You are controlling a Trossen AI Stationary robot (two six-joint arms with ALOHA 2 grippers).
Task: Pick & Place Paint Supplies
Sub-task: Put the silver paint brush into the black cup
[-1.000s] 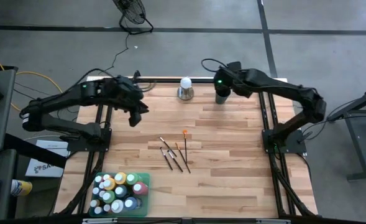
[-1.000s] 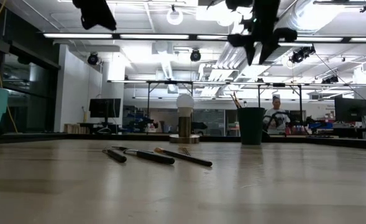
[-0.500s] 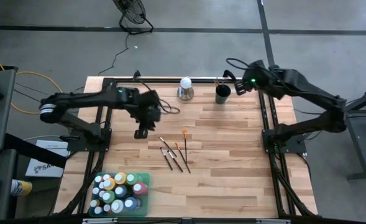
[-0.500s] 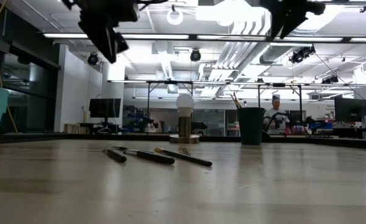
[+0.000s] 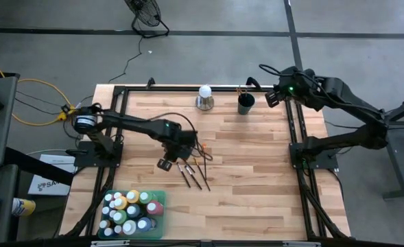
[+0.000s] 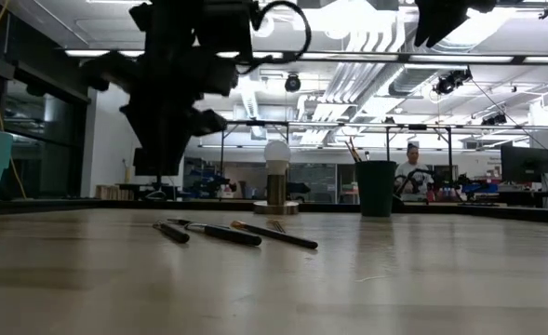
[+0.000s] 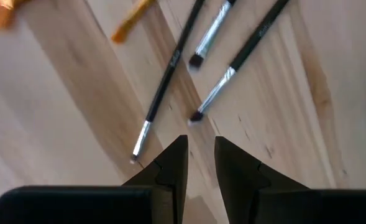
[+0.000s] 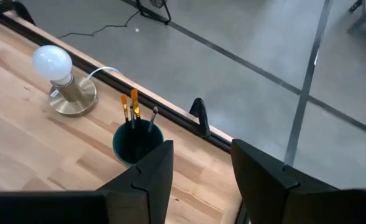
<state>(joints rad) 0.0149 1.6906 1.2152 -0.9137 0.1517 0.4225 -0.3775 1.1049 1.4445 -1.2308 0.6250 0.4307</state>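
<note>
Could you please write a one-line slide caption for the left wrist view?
Left pincer, slightly open and empty, hovers over the loose brushes lying on the wooden table.

From high up we look straight down on the whole table, and from table height we look flat across it into the room. Our left wrist camera sits close over the brushes, which the high and low views share. Our right wrist camera looks down at the dark cup and white ball lamp.

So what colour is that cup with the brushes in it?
Dark green; the cup shows best in the right wrist view.
</note>
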